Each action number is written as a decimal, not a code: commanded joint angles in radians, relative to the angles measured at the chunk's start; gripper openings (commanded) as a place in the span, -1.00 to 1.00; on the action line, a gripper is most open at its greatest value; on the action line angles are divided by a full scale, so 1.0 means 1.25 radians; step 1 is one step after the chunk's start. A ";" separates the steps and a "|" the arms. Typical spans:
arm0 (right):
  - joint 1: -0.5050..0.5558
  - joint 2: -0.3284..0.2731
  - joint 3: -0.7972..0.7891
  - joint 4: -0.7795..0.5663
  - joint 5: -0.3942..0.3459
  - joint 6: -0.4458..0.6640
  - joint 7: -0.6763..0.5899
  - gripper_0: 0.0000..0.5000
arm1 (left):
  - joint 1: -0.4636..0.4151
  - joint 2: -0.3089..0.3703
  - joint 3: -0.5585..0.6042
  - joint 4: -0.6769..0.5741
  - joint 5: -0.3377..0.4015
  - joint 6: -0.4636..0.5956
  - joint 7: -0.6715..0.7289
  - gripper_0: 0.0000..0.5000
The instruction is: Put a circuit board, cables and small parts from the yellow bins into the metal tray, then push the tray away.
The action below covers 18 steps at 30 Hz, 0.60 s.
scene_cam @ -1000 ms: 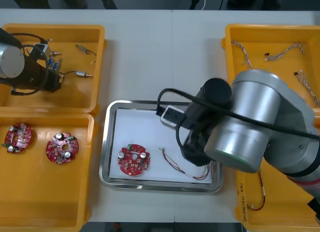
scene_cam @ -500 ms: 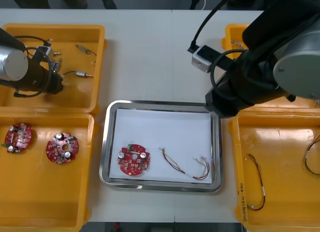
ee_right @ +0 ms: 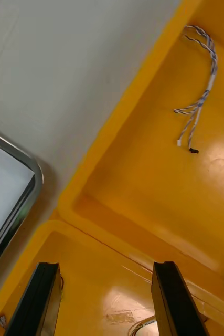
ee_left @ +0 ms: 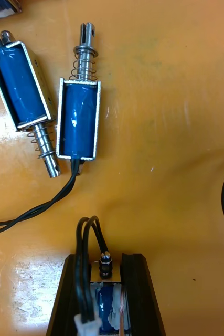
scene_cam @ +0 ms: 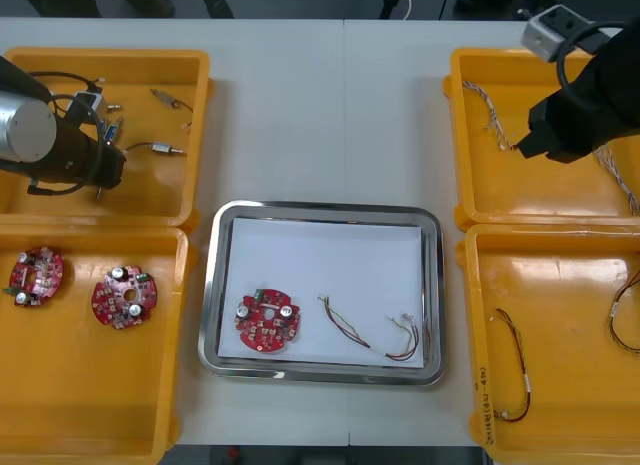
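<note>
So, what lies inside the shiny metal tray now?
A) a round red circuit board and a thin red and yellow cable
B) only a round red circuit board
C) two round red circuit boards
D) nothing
A: one round red circuit board and a thin red and yellow cable lie in the shiny metal tray.

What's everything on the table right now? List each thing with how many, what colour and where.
Light table: one, pale, under everything.
Yellow plastic bins: four, yellow, two at each side.
Metal tray: one, shiny rim, white inside, between the bins.
Round red circuit boards: three, red; one in the tray, two in the left near bin.
Red and yellow cables: one in the tray, at least two in the right near bin.
Twisted blue and white cables: at least two, right far bin.
Small metal parts: several, blue-bodied, left far bin.
Left gripper: black fingers, in the left far bin, shut on one small metal part.
Right gripper: black fingers, open, above the right bins.
</note>
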 commanded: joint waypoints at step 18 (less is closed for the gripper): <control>-0.040 -0.071 -0.152 0.240 0.135 0.002 -0.051 1.00 | -0.048 -0.007 0.119 -0.056 0.021 0.196 -0.100 -1.00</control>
